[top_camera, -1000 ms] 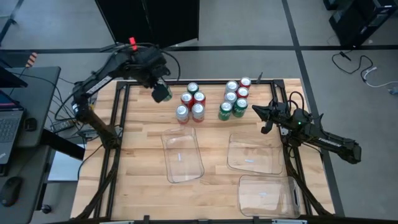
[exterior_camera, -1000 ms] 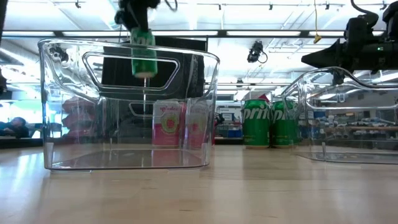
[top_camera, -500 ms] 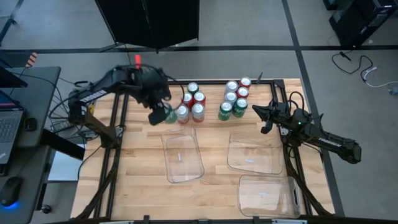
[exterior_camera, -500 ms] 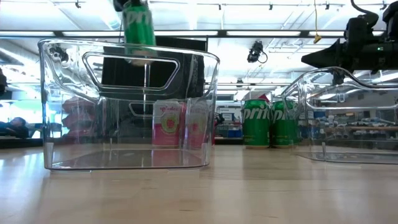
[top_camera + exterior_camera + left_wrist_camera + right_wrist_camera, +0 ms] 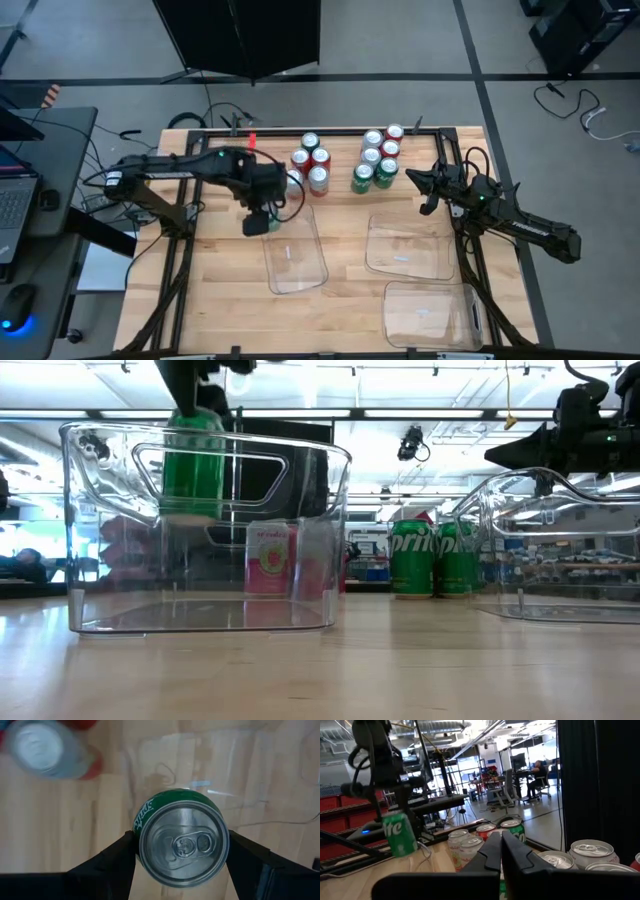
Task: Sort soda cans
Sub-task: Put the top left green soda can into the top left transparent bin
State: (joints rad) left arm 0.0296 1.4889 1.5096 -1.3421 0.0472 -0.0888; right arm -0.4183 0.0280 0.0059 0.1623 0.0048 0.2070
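Note:
A green soda can (image 5: 183, 845) hangs in my left gripper (image 5: 260, 217), which is shut on it above the far left corner of the left clear tray (image 5: 296, 262). In the low view the can (image 5: 192, 468) shows at the height of that tray's upper wall. Two groups of red, green and silver cans (image 5: 308, 166) (image 5: 378, 158) stand upright on the table's far side. My right gripper (image 5: 425, 190) waits shut at the table's right edge, level, touching nothing. My left gripper pinches the green can between its two fingers, one on each side of the can's wall just under the top rim (image 5: 141, 831). The fingers (image 5: 116, 857) come from above, pointing down. The can hangs upright below them, clear of the table.
Two more clear trays lie at the right: one (image 5: 405, 246) in the middle right, one (image 5: 432, 313) near the front right corner. A black frame (image 5: 190, 200) runs along the table's edges. Bare wood shows on the near left.
My left gripper has carried the green can from above the table's far edge toward the near edge and downward, rolling its wrist on the way. The can now hangs at the left tray's far left corner, upright and still held.

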